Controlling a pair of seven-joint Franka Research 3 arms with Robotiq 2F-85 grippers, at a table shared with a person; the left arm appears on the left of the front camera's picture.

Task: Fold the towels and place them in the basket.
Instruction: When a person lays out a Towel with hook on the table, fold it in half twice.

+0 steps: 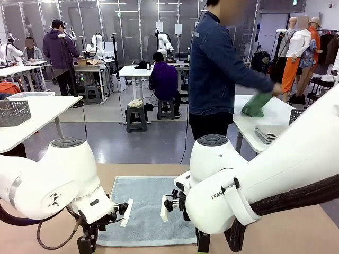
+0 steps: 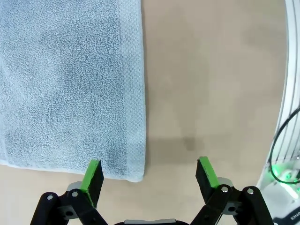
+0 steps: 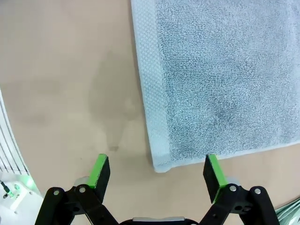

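Fold just starting: the pale blue-grey towel [image 1: 145,209] lies flat on the table [image 2: 211,70], left gripper [image 2: 150,169] and right gripper [image 3: 158,165] gaping empty over its near corners, and I'd say dropping and pinching come next.

The towel [image 2: 61,84] is looped terry cloth, the table [image 2: 211,70] smooth, matt.
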